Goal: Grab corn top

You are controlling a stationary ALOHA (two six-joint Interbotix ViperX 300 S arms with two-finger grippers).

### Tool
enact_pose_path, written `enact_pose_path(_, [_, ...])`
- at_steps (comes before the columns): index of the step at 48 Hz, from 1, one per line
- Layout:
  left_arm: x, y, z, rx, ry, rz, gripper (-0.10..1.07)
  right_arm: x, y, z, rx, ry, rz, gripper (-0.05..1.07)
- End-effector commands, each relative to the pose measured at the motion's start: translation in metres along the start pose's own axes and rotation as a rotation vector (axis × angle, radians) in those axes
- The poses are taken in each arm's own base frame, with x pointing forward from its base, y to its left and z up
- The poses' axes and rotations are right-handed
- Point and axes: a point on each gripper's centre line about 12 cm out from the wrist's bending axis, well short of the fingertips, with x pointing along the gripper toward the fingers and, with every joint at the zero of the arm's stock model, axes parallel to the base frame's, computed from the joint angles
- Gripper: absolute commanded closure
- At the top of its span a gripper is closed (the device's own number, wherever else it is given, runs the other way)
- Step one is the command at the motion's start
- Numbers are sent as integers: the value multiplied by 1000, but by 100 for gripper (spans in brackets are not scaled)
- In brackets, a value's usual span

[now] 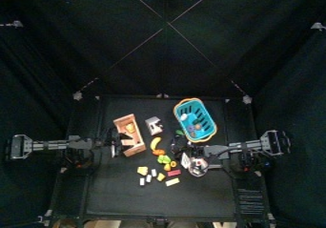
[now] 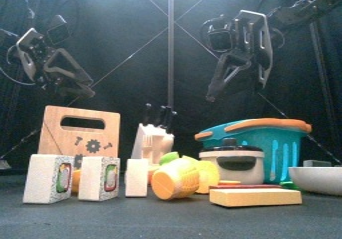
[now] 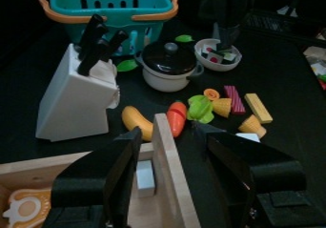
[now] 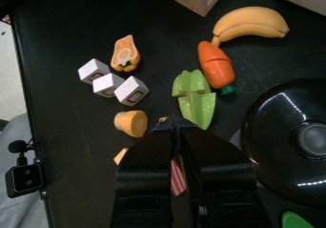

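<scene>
Black curtains [image 1: 76, 41] close off the pen on every side, and the small black table [image 1: 114, 179] sits in the middle with play food crowded on it.

From my seat, the left gripper [image 3: 173, 141] hangs above the table's left side. Its fingers stand wide apart with nothing between them, over the pale wooden crate with a handle slot [image 2: 78, 133], which stands at the left of the group. Just beside the crate is the white knife block with black handles [image 3: 79, 93].

Next comes the scatter of food. An orange carrot with a green tip [image 4: 216, 65] lies beside a green cut piece [image 4: 193, 91]. A yellow bar [image 3: 258, 108] lies flat on the table at the right edge of the scatter. It is near the white round pot with a knobbed lid [image 3: 169, 68] and just beside a purple-red strip. Behind the pot stands the teal plastic basket with an orange rim [image 3: 109, 3], and a white bowl [image 2: 318, 178] sits at the far right.

The right gripper [image 4: 178, 132] hangs high over this part of the table, pointing down, clear of everything in the front view. Its fingers are only narrowly parted. A red strip [image 4: 177, 177] shows in the gap, but I cannot tell whether it is pinched or lies on the table below.
</scene>
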Motion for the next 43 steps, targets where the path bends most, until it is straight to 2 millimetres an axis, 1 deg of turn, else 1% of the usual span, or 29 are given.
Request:
enact_pose_path(1, [1, 0, 4, -3, -11, 1, 13, -9, 8, 12, -3, -46, 30, 60])
enact_pose_path(4, [1, 0, 4, -1, -9, -1, 13, -9, 8, 10, -5, -43, 30, 60])
enact_pose_path(16, [1, -4, 2, 3, -6, -19, 13, -7, 10, -6, -53, -5, 33, 60])
enact_pose_path(20, [0, -16, -2, 11, 1, -70, 13, -6, 12, -14, -79, 13, 36, 60])
enact_pose_path(32, [2, -62, -7, 67, 5, -279, 12, -2, 18, -33, -197, 57, 45, 57])
enact_pose_path(43, [14, -93, -11, 82, -6, -414, 12, 4, 20, -37, -244, 64, 47, 57])
